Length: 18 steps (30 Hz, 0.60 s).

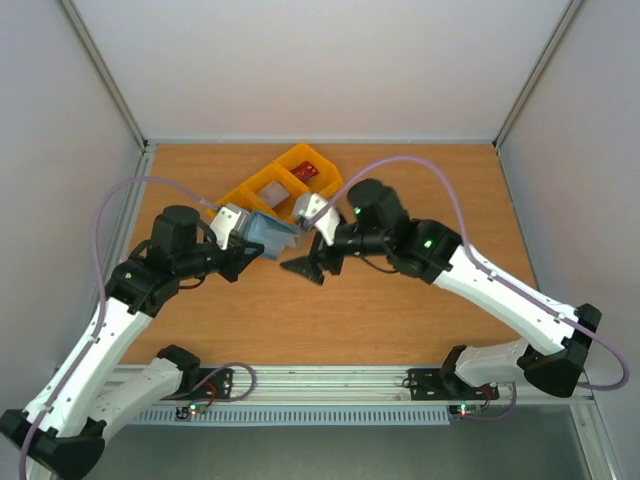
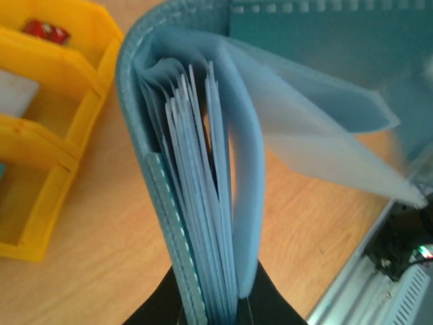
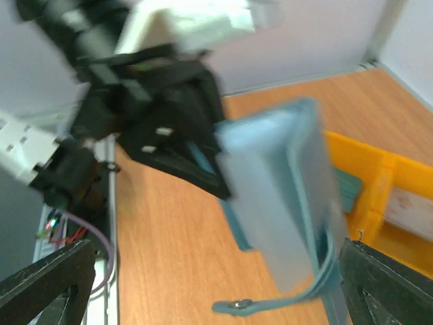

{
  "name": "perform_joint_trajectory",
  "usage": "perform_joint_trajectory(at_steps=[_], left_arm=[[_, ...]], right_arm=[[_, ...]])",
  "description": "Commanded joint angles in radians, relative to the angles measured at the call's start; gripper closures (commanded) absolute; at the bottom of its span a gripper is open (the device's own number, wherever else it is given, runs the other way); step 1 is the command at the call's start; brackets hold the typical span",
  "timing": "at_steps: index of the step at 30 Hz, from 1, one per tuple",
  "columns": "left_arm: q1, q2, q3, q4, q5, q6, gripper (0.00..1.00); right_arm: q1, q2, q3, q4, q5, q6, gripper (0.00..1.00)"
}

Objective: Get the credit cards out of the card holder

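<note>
The dusty-blue card holder (image 1: 270, 234) is held off the table, with my left gripper (image 1: 256, 247) shut on its lower edge. In the left wrist view the card holder (image 2: 203, 169) fans open, showing several pale blue pockets above my left gripper (image 2: 211, 308). My right gripper (image 3: 216, 288) stands open just beside the card holder (image 3: 277, 196), whose snap strap (image 3: 237, 306) dangles between the fingers. A red credit card (image 1: 306, 172) and a whitish one (image 1: 272, 190) lie in the yellow bins. A teal card (image 3: 347, 189) shows in a bin behind the holder.
The yellow bins (image 1: 252, 187) sit on the wooden table just behind both grippers, close to the card holder. The right gripper (image 1: 312, 258) is next to the left one at mid-table. A metal rail (image 1: 320, 380) runs along the near edge.
</note>
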State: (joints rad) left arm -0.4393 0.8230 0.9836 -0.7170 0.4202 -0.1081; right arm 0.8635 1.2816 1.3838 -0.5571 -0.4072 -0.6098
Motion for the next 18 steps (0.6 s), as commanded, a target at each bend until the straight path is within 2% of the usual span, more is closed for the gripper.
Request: perform_joint_trajectory(at_steps=[1, 6, 9, 11, 13, 15, 18], left_arm=[[-0.003, 0.019, 0.033, -0.055, 0.095, -0.029, 1.00], [-0.003, 0.015, 0.024, -0.052, 0.159, -0.016, 1.00], [-0.003, 0.024, 0.014, -0.062, 0.180, -0.001, 1.00], [-0.003, 0.030, 0.012, -0.063, 0.195, 0.003, 1.00], [-0.003, 0.030, 0.011, -0.053, 0.216, 0.001, 1.00], [-0.003, 0.030, 0.015, -0.049, 0.239, 0.001, 1.00], [-0.003, 0.026, 0.014, -0.051, 0.264, 0.008, 1.00]], right_arm=[[0.100, 0.045, -0.015, 0.036, 0.177, -0.217, 0.01], [0.101, 0.152, 0.053, -0.015, 0.258, -0.212, 0.02], [0.101, 0.177, 0.050, -0.005, 0.257, -0.208, 0.02], [0.101, 0.188, 0.050, 0.005, 0.254, -0.204, 0.06], [0.101, 0.190, 0.050, 0.011, 0.246, -0.198, 0.22], [0.100, 0.174, 0.039, 0.027, 0.233, -0.189, 0.45], [0.085, 0.140, 0.011, 0.043, 0.193, -0.162, 0.70]])
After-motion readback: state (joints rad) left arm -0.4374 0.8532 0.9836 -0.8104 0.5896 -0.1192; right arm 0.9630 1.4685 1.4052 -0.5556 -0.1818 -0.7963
